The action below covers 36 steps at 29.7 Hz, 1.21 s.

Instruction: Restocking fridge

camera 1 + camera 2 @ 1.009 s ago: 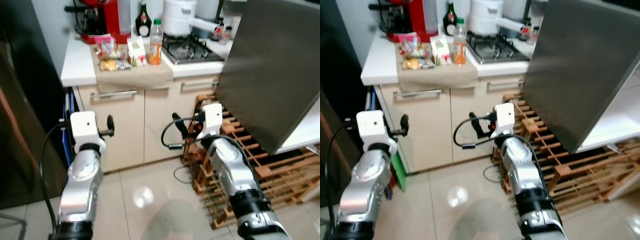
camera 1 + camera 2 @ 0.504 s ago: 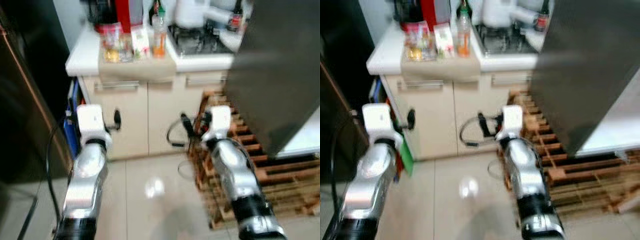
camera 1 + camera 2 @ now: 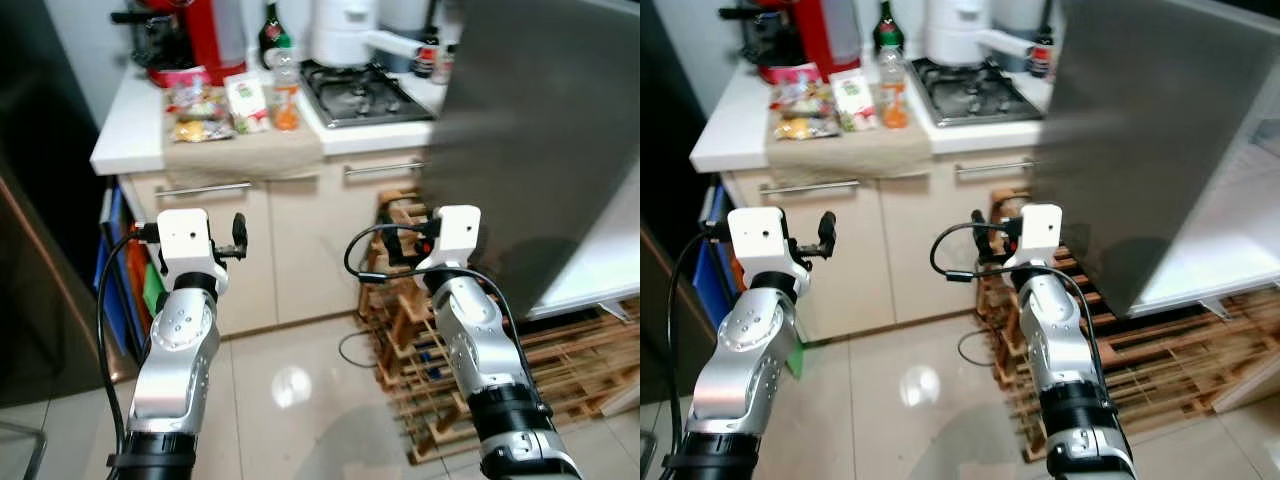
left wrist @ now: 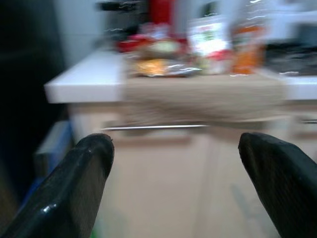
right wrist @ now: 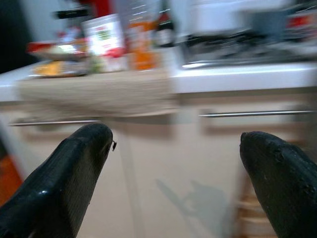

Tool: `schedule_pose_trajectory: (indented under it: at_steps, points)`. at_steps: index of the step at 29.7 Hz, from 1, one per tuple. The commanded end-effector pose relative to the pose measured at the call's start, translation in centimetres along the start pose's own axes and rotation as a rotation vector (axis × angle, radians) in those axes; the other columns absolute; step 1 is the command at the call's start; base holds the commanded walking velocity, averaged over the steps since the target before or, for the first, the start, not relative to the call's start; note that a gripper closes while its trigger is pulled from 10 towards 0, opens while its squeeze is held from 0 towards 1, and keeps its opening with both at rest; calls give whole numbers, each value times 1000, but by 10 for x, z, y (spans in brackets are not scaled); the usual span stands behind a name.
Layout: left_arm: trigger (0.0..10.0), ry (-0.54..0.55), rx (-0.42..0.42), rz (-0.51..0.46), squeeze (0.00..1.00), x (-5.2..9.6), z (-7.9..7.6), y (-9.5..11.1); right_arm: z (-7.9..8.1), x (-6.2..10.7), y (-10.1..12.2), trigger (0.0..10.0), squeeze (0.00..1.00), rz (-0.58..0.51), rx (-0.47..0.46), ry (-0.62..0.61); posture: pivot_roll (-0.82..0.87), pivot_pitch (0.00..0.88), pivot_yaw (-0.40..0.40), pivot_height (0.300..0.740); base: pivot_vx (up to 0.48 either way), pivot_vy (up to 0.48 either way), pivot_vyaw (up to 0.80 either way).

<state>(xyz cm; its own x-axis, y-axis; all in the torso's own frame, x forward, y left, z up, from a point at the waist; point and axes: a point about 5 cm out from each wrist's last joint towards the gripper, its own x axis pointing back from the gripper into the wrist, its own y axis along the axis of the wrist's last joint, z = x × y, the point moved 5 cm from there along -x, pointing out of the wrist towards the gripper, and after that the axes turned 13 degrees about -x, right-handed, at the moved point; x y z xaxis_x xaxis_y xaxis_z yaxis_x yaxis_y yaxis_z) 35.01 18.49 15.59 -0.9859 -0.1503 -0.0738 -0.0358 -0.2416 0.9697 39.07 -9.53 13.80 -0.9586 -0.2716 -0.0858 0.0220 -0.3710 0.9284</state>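
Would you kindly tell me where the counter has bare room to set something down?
The white counter is bare left of the beige cloth. The cloth's front hangs over the edge. It is crowded behind: snack packets, carton, orange bottle, and the hob to the right.

A red coffee machine (image 3: 195,40) stands at the back of the white tabletop (image 3: 125,125), beside a dark bottle (image 3: 270,22). A gas hob (image 3: 365,92) sits further right. Below, a wooden wine rack (image 3: 560,355) rests on the tiled floor (image 3: 290,400).
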Motion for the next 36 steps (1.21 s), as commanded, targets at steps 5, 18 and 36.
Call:
schedule_pose_trajectory:
  at_steps: [5, 18, 36]
  points:
    - [10000, -5, 4, -22, 0, -2, -4, 7, 8, -1, 3, 10000, 0, -1, 26, 57, -58, 0, -2, 740, 431, 0, 129]
    - [10000, -58, -46, -155, 0, -5, -14, 36, 11, -6, 34, 10000, 0, -104, 82, 52, -61, 0, -7, 740, 460, 0, 144]
    - [10000, -99, -57, -300, 0, -3, -22, 73, 55, -25, 160, 10000, 0, -436, 125, 161, -59, 0, 1, 740, 473, 0, 0]
